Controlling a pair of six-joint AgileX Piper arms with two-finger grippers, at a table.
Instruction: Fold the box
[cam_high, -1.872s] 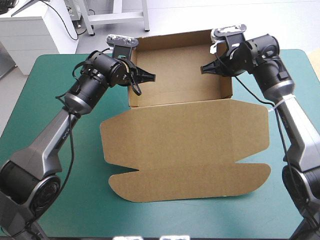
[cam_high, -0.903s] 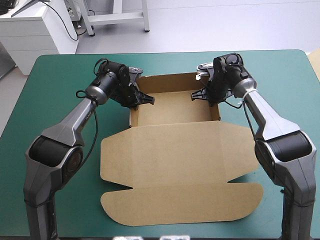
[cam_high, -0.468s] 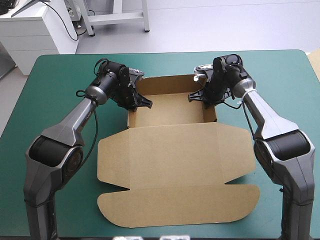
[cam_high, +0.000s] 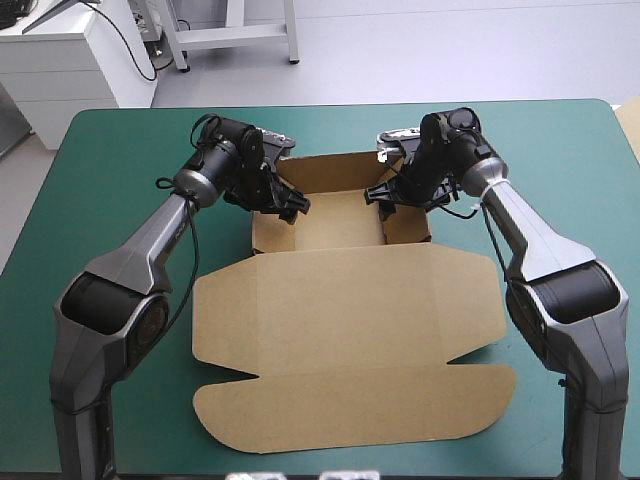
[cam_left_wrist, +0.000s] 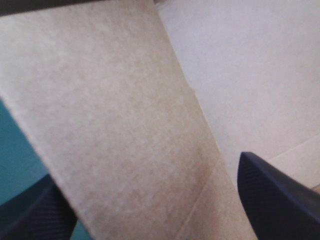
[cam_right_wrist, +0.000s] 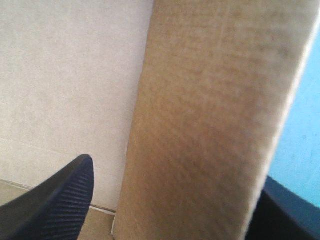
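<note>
The brown box (cam_high: 340, 310) lies mid-table with its lid flat toward the near edge. Its far part is an open tray (cam_high: 335, 218) with the walls raised. My left gripper (cam_high: 287, 204) is at the tray's left wall and is open, one black finger on each side of the board. In the left wrist view the wall (cam_left_wrist: 115, 125) runs between the spread fingers of that gripper (cam_left_wrist: 155, 210). My right gripper (cam_high: 382, 194) is open astride the tray's right wall. The right wrist view shows that wall (cam_right_wrist: 210, 115) upright between the two parted fingers of the gripper (cam_right_wrist: 170, 210).
Bare teal-green cover (cam_high: 100, 230) stretches to the left of the box, and more of it (cam_high: 570, 170) to the right. A pale brown corner (cam_high: 632, 110) shows at the table's right edge. The lid's rounded front flap (cam_high: 350, 405) ends close to the near edge.
Both grippers have gone from nearly shut to open at the tray's side walls. The walls stand a little further inward and the box has crept slightly to the left.
</note>
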